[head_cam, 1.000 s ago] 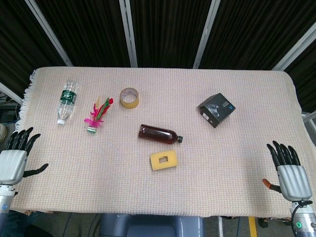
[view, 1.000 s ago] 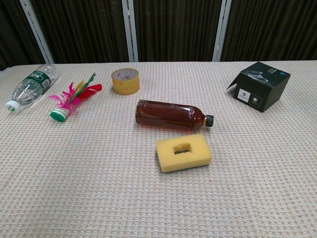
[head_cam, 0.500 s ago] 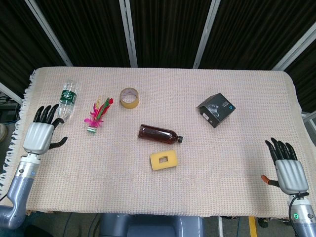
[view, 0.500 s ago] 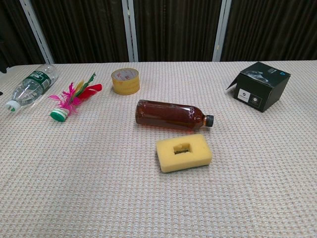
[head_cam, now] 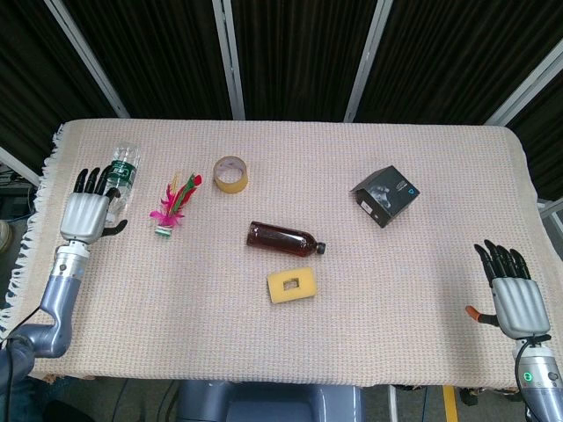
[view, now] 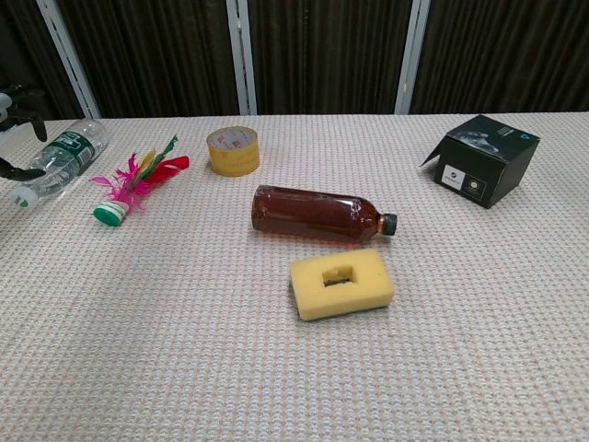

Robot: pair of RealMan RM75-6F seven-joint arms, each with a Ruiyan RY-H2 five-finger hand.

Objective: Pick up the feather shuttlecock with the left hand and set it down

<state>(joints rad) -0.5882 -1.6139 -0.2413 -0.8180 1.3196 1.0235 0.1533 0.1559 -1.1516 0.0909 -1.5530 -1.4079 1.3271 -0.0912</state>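
The feather shuttlecock (head_cam: 173, 205) (view: 134, 187) lies on the cloth at the left, pink, red and yellow feathers pointing away from its green-and-white base. My left hand (head_cam: 88, 209) hovers open just left of it, over the clear water bottle (head_cam: 120, 178), fingers spread and holding nothing; the chest view catches only the left hand's edge (view: 17, 129) at the frame's left border. My right hand (head_cam: 513, 294) stays open near the table's front right corner, far from the shuttlecock.
A tape roll (head_cam: 231, 173) sits right of the shuttlecock. A brown bottle (head_cam: 283, 239) and a yellow sponge (head_cam: 294, 286) lie mid-table, a black box (head_cam: 385, 194) at the right. The water bottle (view: 57, 159) lies close on the shuttlecock's left.
My left hand has come down from the front left edge and moved forward and inward, now over the water bottle beside the shuttlecock. The right hand has barely shifted.
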